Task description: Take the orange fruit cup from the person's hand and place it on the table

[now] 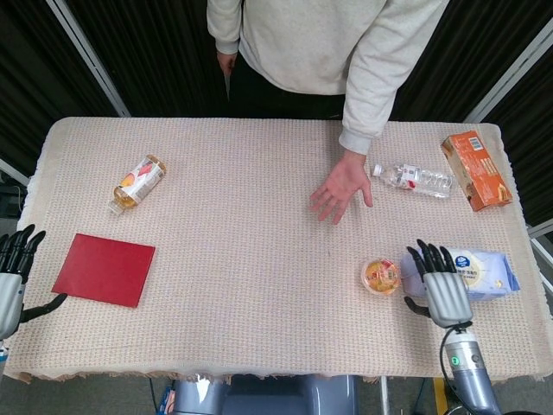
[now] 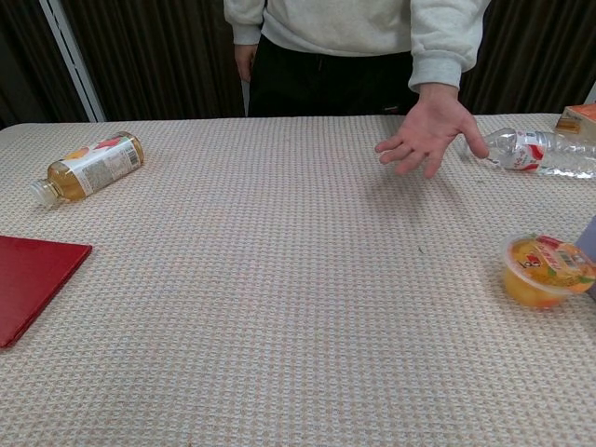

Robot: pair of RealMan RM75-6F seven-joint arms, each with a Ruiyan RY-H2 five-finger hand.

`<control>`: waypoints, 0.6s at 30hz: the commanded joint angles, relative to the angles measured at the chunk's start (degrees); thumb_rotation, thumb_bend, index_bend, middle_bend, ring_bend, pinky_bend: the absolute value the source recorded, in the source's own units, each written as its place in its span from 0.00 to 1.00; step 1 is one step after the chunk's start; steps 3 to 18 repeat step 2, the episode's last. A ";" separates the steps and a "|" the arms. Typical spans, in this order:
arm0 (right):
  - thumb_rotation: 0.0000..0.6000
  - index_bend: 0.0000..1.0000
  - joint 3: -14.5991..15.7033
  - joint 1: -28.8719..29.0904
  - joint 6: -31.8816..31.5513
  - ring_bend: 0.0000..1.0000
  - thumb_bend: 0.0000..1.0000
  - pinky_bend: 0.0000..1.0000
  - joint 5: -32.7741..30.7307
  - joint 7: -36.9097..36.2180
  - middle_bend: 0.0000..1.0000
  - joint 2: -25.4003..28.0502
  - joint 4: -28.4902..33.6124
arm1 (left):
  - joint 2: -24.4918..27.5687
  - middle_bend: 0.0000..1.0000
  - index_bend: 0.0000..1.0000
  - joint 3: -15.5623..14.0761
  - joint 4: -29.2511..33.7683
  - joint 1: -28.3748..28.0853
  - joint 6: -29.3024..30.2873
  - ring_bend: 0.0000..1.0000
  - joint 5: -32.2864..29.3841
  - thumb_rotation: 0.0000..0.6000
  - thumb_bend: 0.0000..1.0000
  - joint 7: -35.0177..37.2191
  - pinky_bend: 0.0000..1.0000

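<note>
Two bottles [image 1: 137, 183] [image 1: 413, 179], one fruit cup [image 1: 380, 276], one red booklet [image 1: 104, 269], one orange carton [image 1: 476, 169], and seemingly one white packet [image 1: 477, 271].

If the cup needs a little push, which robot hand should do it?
Right. The right hand is open just beside the orange fruit cup, which stands on the table. The left hand sits at the left edge, left of the red folder.

Looked like robot test lab or data-collection booth, not home. Black curtains [image 1: 130, 52] hung behind table [image 1: 259, 259], held by slanted metal frame poles [image 1: 86, 56]. Table wore beige woven cloth and carried staged mix of goods: drink bottle [image 1: 138, 183], red folder [image 1: 104, 269], water bottle [image 1: 412, 179], orange box [image 1: 476, 170]. Person [image 1: 311, 43] stood at far side facing robot.
</note>
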State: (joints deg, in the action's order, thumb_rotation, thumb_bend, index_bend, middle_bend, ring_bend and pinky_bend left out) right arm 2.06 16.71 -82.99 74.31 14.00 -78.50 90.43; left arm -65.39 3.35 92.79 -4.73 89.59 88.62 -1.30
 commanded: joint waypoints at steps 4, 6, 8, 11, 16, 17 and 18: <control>1.00 0.06 1.02 -4.20 -4.46 0.00 0.12 0.00 2.25 -5.59 0.00 3.35 -2.57 | -0.14 0.00 0.01 0.07 -0.33 -0.08 -0.09 0.00 -0.09 1.00 0.09 -0.21 0.00; 1.00 0.06 1.02 -4.20 -4.46 0.00 0.12 0.00 2.25 -5.59 0.00 3.35 -2.57 | -0.14 0.00 0.01 0.07 -0.33 -0.08 -0.09 0.00 -0.09 1.00 0.09 -0.21 0.00; 1.00 0.06 1.02 -4.20 -4.46 0.00 0.12 0.00 2.25 -5.59 0.00 3.35 -2.57 | -0.14 0.00 0.01 0.07 -0.33 -0.08 -0.09 0.00 -0.09 1.00 0.09 -0.21 0.00; 1.00 0.06 1.02 -4.20 -4.46 0.00 0.12 0.00 2.25 -5.59 0.00 3.35 -2.57 | -0.14 0.00 0.01 0.07 -0.33 -0.08 -0.09 0.00 -0.09 1.00 0.09 -0.21 0.00; 1.00 0.06 1.02 -4.20 -4.46 0.00 0.12 0.00 2.25 -5.59 0.00 3.35 -2.57 | -0.14 0.00 0.01 0.07 -0.33 -0.08 -0.09 0.00 -0.09 1.00 0.09 -0.21 0.00; 1.00 0.06 1.02 -4.20 -4.46 0.00 0.12 0.00 2.25 -5.59 0.00 3.35 -2.57 | -0.14 0.00 0.01 0.07 -0.33 -0.08 -0.09 0.00 -0.09 1.00 0.09 -0.21 0.00; 1.00 0.06 1.02 -4.20 -4.46 0.00 0.12 0.00 2.25 -5.59 0.00 3.35 -2.57 | -0.14 0.00 0.01 0.07 -0.33 -0.08 -0.09 0.00 -0.09 1.00 0.09 -0.21 0.00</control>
